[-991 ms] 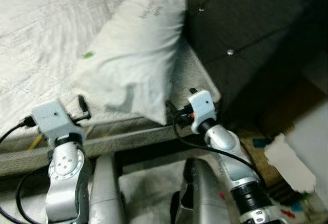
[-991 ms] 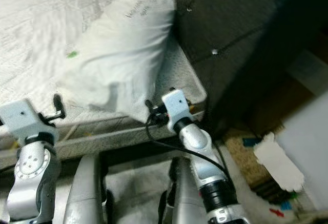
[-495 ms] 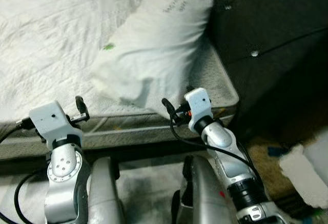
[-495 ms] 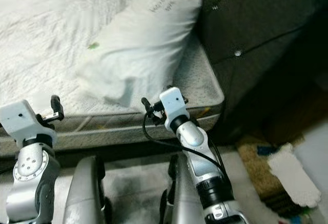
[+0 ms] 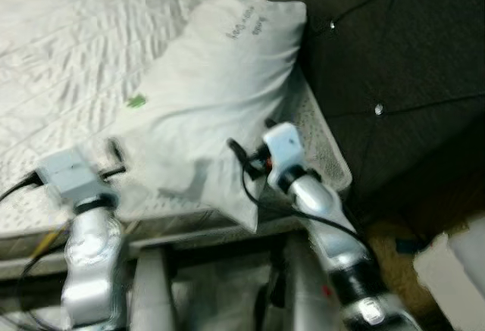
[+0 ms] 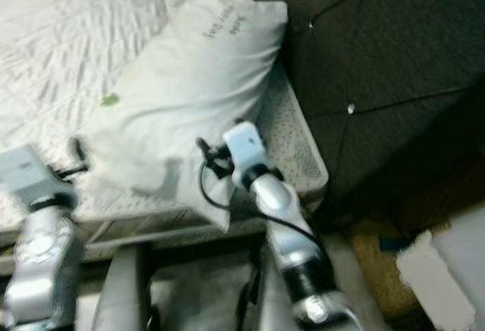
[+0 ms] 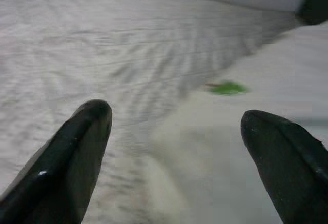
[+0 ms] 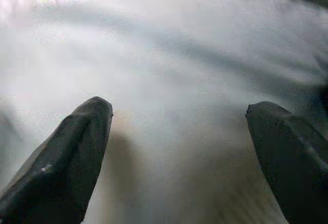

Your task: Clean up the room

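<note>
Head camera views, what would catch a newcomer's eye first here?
A big white pillow lies at the corner of the bed, close to the dark tufted headboard. The right hand and left hand are both open, one on each side of the pillow's near end. A small green tag marks the pillow.

right gripper [image 8: 177, 131] has pushed forward over the pillow's [image 5: 212, 96] near corner.
</note>
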Motion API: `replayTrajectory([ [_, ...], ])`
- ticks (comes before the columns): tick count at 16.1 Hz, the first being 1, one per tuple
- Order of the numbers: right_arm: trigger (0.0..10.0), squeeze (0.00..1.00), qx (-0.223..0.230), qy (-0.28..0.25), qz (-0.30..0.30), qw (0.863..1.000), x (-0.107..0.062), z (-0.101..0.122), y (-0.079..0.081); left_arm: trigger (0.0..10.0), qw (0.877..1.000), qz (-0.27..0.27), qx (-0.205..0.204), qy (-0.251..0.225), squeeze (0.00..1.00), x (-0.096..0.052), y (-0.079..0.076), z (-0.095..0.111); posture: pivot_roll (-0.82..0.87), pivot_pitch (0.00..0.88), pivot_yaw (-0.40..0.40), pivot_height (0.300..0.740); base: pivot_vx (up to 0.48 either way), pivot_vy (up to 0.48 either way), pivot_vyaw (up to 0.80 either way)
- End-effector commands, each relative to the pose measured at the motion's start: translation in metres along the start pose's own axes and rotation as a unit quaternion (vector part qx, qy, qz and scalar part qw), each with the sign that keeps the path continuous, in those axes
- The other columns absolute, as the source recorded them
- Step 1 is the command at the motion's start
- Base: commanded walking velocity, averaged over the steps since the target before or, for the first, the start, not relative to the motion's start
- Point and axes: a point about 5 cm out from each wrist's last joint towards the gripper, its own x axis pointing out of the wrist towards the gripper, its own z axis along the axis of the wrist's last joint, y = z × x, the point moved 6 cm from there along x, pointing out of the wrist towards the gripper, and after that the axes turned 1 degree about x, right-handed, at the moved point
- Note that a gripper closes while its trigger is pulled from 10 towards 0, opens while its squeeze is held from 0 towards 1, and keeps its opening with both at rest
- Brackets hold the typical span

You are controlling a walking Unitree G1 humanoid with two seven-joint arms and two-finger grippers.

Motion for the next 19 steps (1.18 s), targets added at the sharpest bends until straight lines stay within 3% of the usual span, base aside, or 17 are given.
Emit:
replayTrajectory([
  [1, 10.0, 0.00, -0.003, 0.013, -0.014, 1.000, -0.006, -0.008, -0.010, 10.0, 1.000, 0.016, -0.002, 0.020, 0.00, -0.005, 0.007, -0.011, 0.08, 0.145, -0.087, 0.536, 0.000, 0.000, 0.00],
  [6, 10.0, 0.00, -0.013, 0.029, -0.006, 0.999, -0.004, -0.015, -0.011, 10.0, 1.000, 0.018, -0.008, 0.022, 0.00, -0.005, 0.007, -0.012, 0.09, 0.135, -0.092, 0.536, 0.000, 0.000, 0.41],
  [8, 10.0, 0.00, -0.022, 0.055, 0.013, 0.998, -0.002, -0.024, -0.009, 10.0, 1.000, 0.001, -0.011, 0.019, 0.00, -0.006, 0.004, -0.010, 0.09, 0.131, -0.092, 0.536, 0.000, 0.000, 0.00],
  [11, 10.0, 0.00, -0.043, 0.109, 0.034, 0.993, 0.001, -0.041, -0.014, 10.0, 0.999, -0.014, 0.022, 0.026, 0.00, -0.010, 0.004, -0.011, 0.10, 0.124, -0.089, 0.536, 0.000, 0.000, 0.00],
  [13, 10.0, 0.00, -0.036, 0.170, 0.046, 0.984, -0.003, -0.059, -0.014, 10.0, 0.999, -0.010, 0.036, 0.033, 0.00, -0.013, 0.009, -0.013, 0.12, 0.117, -0.083, 0.536, 0.000, 0.000, 0.00],
  [16, 10.0, 0.00, -0.039, 0.199, 0.068, 0.977, -0.012, -0.069, -0.006, 10.0, 0.998, -0.008, 0.046, 0.034, 0.00, -0.014, 0.014, -0.013, 0.13, 0.103, -0.070, 0.536, 0.000, 0.000, 0.00],
  [19, 10.0, 0.00, 0.005, 0.206, 0.021, 0.978, -0.017, -0.064, -0.025, 10.0, 0.998, -0.012, 0.045, 0.039, 0.00, -0.014, 0.014, -0.014, 0.13, 0.091, -0.059, 0.536, 0.000, 0.000, 0.00],
])
